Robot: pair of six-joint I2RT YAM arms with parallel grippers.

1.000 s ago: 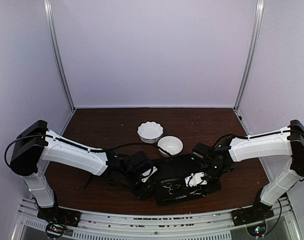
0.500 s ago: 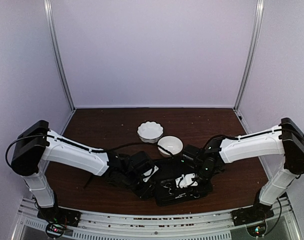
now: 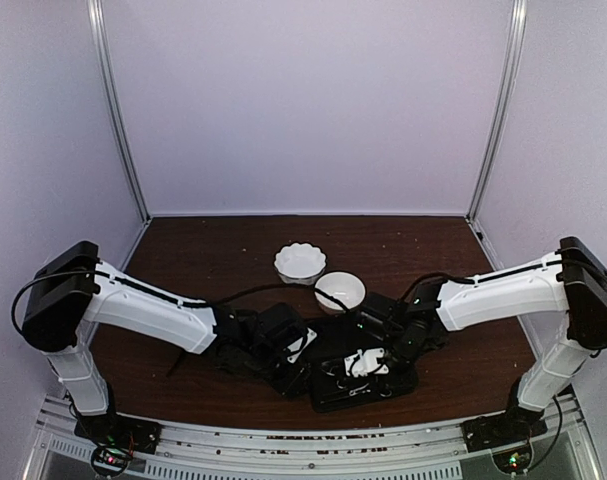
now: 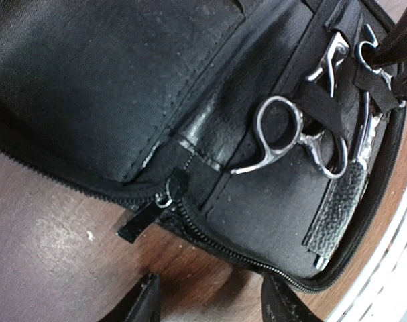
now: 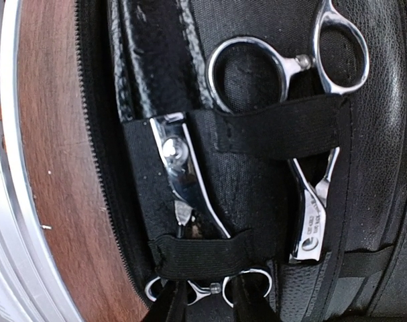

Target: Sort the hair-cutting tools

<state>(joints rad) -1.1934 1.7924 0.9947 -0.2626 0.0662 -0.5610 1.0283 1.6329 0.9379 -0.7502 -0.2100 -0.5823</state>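
scissors (image 5: 310, 201) lengthwise, tips toward right pincer (image 5: 204, 303)

Top external view: a fixed camera above and behind the arms faces forward and down from afar. It takes in the whole table (image 3: 203, 250), with the left arm (image 3: 153, 310) entering at left and the right arm (image 3: 503, 290) at right. Left wrist view: close and oblique, over the zipped edge of the open black case (image 4: 109, 74). Right wrist view: closer still, facing nearly straight down into the case interior. All three views share the case; both wrist views show scissors (image 4: 309, 142) strapped inside it.
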